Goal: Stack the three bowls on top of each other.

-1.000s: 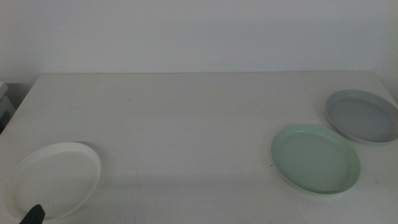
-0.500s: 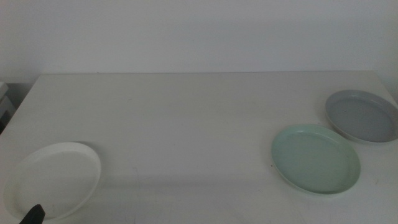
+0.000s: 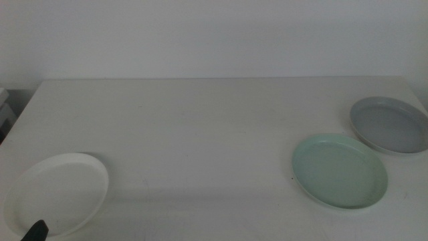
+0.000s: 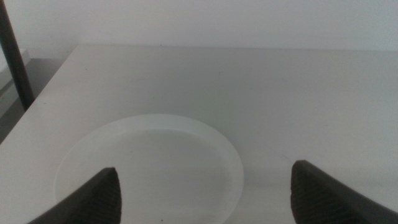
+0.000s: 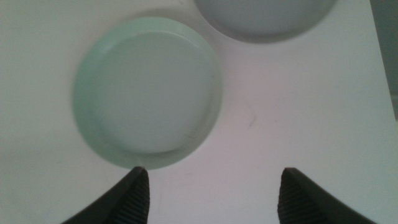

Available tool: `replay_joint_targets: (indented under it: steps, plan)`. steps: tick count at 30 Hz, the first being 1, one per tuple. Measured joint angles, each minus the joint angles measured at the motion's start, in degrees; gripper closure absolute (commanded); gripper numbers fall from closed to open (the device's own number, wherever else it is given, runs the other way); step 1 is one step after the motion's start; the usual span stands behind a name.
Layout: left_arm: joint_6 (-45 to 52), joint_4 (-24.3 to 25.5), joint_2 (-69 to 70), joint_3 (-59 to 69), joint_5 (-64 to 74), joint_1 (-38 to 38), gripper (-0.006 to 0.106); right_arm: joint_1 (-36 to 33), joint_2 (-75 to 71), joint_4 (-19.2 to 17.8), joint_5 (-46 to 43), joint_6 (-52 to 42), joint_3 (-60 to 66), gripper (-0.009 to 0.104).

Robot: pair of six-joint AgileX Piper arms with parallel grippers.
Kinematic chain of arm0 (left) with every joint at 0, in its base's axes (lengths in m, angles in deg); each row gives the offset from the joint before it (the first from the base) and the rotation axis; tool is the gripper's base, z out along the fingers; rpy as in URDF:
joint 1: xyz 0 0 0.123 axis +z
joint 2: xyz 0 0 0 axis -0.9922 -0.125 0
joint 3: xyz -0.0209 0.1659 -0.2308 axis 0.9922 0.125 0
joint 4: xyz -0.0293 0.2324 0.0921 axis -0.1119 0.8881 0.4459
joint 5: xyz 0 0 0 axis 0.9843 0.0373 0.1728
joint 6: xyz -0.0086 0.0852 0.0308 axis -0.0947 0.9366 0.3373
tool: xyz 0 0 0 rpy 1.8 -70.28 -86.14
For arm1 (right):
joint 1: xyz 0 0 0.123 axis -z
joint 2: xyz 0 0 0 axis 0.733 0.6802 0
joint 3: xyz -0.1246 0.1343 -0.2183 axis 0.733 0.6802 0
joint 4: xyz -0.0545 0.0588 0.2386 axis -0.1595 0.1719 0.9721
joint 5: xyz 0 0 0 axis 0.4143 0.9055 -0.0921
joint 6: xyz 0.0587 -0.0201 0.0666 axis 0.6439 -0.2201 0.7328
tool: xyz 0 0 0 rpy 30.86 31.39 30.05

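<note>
The three bowls lie apart on the white table (image 3: 200,134). The white bowl (image 3: 57,193) is at the front left, the mint green bowl (image 3: 340,171) at the front right, and the grey bowl (image 3: 390,124) just behind it near the right edge. My left gripper (image 4: 208,199) stands open just in front of the white bowl (image 4: 149,168), holding nothing; only one dark fingertip (image 3: 35,231) shows in the middle view. My right gripper (image 5: 211,196) hangs open above the table beside the mint green bowl (image 5: 148,92), with the grey bowl (image 5: 264,15) beyond.
A dark upright post (image 4: 15,59) stands off the table's left side. A pale wall (image 3: 214,33) rises behind the far edge. The grey bowl lies close to the table's right edge (image 5: 382,62).
</note>
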Motion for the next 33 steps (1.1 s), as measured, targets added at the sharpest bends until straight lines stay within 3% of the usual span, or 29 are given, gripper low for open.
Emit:
replay_joint_targets:
  steps: [5, 10, 19, 33]
  plan:
    - [0.00, 0.00, 0.00, 0.00, 0.00, 0.00, 0.005, 1.72, 9.82, 1.12, -1.56, -1.45, 0.00, 0.043]
    - [0.00, 0.00, 0.00, 0.00, 0.00, 0.00, 0.005, 1.72, 19.40, 5.00, -6.03, -6.11, 0.00, 0.043]
    - [0.00, 0.00, 0.00, 0.00, 0.00, 0.00, 0.005, 1.72, 32.48, 5.40, -15.28, -7.62, 0.00, 0.045]
    - [0.00, 0.00, 0.00, 0.00, 0.00, 0.00, 0.005, 1.72, 41.19, 6.75, -20.18, -8.25, -0.56, 0.080]
